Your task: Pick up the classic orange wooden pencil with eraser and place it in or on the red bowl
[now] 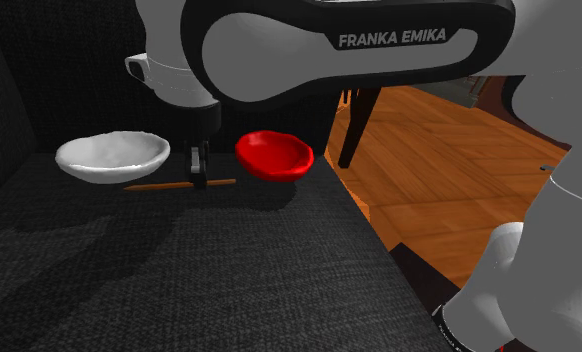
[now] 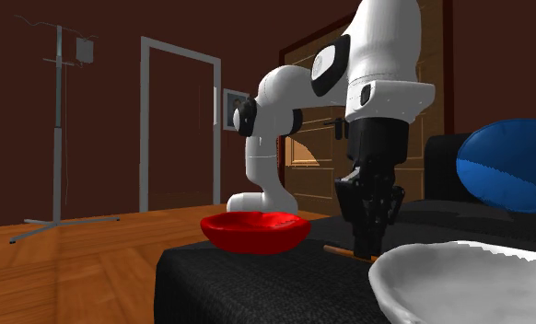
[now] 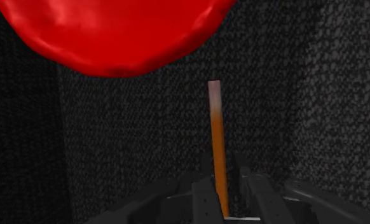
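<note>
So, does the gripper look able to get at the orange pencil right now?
Probably yes. The gripper sits right down over the pencil, which lies uncovered on the dark fabric surface between the white bowl and the red bowl.

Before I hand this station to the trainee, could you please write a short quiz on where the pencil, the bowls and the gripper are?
1. True or false: the orange pencil lies inside the red bowl.
2. In the shoulder view, which bowl sits to the left of the gripper? A the red bowl; B the white bowl; C neither.
3. How many bowls stand on the dark surface?
Key: 1 false, it lies on the dark surface, outside both bowls; 2 B; 3 two.
</note>
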